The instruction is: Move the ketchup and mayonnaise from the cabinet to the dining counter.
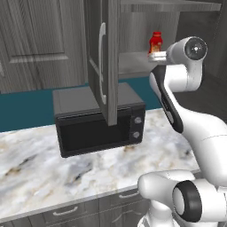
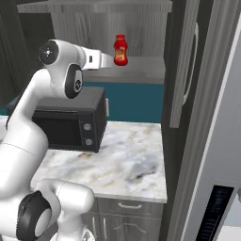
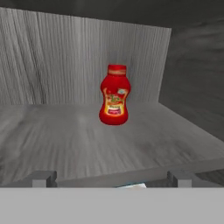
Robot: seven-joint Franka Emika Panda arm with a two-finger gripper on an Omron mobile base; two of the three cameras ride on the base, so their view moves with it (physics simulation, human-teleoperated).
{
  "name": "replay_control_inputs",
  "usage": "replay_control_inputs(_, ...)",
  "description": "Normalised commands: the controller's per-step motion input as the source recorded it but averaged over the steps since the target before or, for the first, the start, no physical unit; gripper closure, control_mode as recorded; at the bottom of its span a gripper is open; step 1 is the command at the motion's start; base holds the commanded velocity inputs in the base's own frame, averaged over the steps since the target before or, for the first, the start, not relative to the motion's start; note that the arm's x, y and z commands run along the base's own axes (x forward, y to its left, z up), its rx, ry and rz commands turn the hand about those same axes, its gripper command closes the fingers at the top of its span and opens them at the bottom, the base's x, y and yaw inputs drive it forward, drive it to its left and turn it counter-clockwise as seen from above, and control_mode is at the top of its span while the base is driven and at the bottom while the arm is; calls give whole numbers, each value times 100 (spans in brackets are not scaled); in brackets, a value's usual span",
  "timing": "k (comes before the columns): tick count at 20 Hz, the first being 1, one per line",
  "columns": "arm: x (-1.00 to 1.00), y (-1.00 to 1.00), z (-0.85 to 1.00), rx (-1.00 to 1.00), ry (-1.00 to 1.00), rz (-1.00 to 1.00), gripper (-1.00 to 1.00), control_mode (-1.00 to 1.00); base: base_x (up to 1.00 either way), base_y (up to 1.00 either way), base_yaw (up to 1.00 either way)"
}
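The ketchup (image 3: 113,95), a red squeeze bottle with a red cap, stands upright on the bare shelf (image 3: 65,140) of the open cabinet (image 1: 107,62), near its back wall. It also appears as the ketchup (image 1: 155,43) and the ketchup (image 2: 120,50) in the two base views. My gripper (image 3: 112,178) is open at the shelf's front edge, short of the bottle, its fingertips (image 3: 43,178) spread wide with nothing between them. From the side, the gripper (image 2: 110,60) reaches in level with the shelf. The mayonnaise and the dining counter are out of view.
A black microwave (image 1: 97,117) sits on the marble counter (image 1: 66,170) under the cabinet. The open cabinet door (image 1: 104,53) hangs left of my arm; another door (image 2: 184,61) and a tall grey unit (image 2: 219,141) stand to the right. Grey drawers (image 2: 127,207) lie below.
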Motion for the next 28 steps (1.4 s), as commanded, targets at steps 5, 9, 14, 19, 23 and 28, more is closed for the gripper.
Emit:
replay_control_inputs(5,32,0,0,0,5,-1,-100,-100,0,0,0)
replay_control_inputs(9,36,-2,0,0,3,0,-100,-100,0,0,0)
replay_control_inputs(14,34,-10,0,0,0,0,-100,-100,0,0,0)
replay_control_inputs(19,38,-13,0,0,2,-1,-100,-100,0,0,0)
replay_control_inputs(23,42,-14,-3,0,2,-2,-100,-100,0,0,0)
replay_control_inputs(28,45,-5,-8,0,0,-2,-100,-100,0,0,0)
